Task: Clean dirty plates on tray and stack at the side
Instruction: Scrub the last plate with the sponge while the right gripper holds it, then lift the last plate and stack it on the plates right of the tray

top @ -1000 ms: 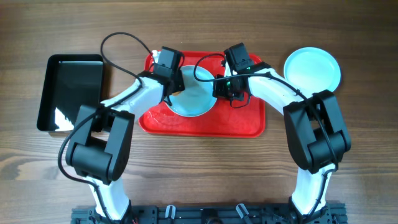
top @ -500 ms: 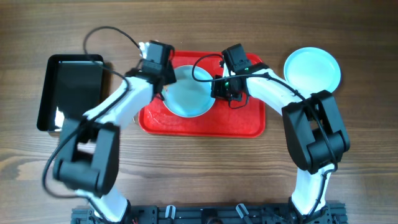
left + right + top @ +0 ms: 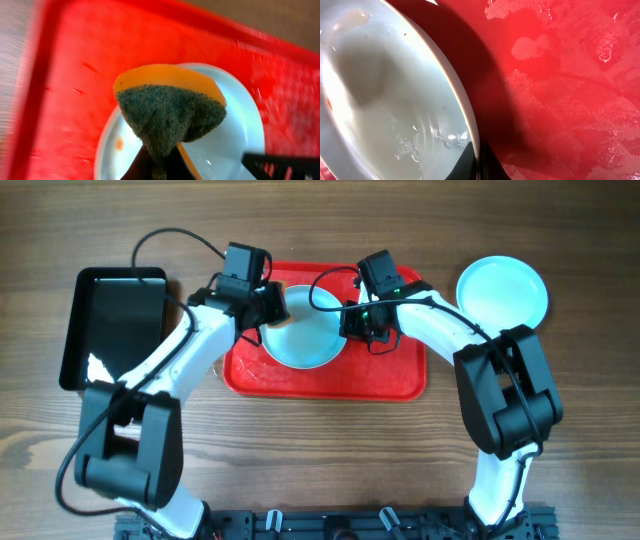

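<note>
L gripper [image 3: 159, 167] clamps wedge-shaped sponge [image 3: 170, 112], orange foam w/ coarse dark scrub face, above round glossy wet plate [image 3: 305, 335] on textured red tray [image 3: 390, 375]. R gripper [image 3: 476, 164] pinches plate's rim.

Two plates [image 3: 305, 342] [image 3: 503, 290]; two trays [image 3: 320, 383] [image 3: 115, 320]; one sponge [image 3: 170, 112].

pinched sponge [image 3: 167, 112] above smeared plate [image 3: 227, 135]

Likely a robotics lab (wooden table [image 3: 300, 470], black mounting rail [image 3: 330, 523]).
</note>
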{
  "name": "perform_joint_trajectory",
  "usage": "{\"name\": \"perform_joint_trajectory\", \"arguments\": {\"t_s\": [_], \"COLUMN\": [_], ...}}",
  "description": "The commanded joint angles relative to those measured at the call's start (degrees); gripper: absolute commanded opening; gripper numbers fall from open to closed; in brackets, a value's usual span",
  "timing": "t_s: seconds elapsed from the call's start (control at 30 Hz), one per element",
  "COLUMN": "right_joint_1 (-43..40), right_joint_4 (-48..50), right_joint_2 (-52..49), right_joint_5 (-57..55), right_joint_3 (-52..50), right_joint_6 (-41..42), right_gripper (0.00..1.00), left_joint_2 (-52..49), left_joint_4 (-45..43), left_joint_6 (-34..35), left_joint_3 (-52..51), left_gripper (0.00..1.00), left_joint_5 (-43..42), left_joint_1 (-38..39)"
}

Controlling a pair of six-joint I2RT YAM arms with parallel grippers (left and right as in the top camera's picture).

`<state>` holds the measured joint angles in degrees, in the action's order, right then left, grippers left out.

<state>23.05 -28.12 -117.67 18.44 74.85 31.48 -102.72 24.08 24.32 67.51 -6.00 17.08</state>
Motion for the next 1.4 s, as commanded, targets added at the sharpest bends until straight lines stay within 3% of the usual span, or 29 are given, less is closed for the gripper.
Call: {"name": "perform_joint_trajectory", "arguments": {"t_s": [0.0,0.27,0.6,0.8,1.37], "right_joint_1": [-0.42,-0.42,-0.42,-0.42,-0.42], "right_joint_4": [-0.72,-0.81,-0.87,-0.85,-1.09], "right_joint_2": [-2.03,-2.03,-2.03,-2.03,-2.03], "right_joint_5": [-2.08,-2.1,-2.1,-2.12,-3.19], "right_joint_3": [-0.17,-0.17,-0.17,-0.17,-0.15], "right_joint_6": [0.2,0.15,0.04,0.07,0.17], "right_gripper": [0.04,0.04,0.04,0.04,0.04], "left_joint_2": [-4.09,-10.16,-9.99,-9.77,-1.81], "left_joint_4": [0.15,0.33,5.92,6.62,6.86], "left_joint_6": [0.59,0.55,-3.39,-4.87,-4.79], "left_joint_3": [-0.04,-0.04,-0.02,0.46,8.0], "left_gripper": [0.04,0.04,0.04,0.04,0.04], "left_joint_5": [-5.55,-3.78,21.94,31.74,33.11], "left_joint_1": [2.1,3.96,3.69,3.69,3.69]}}
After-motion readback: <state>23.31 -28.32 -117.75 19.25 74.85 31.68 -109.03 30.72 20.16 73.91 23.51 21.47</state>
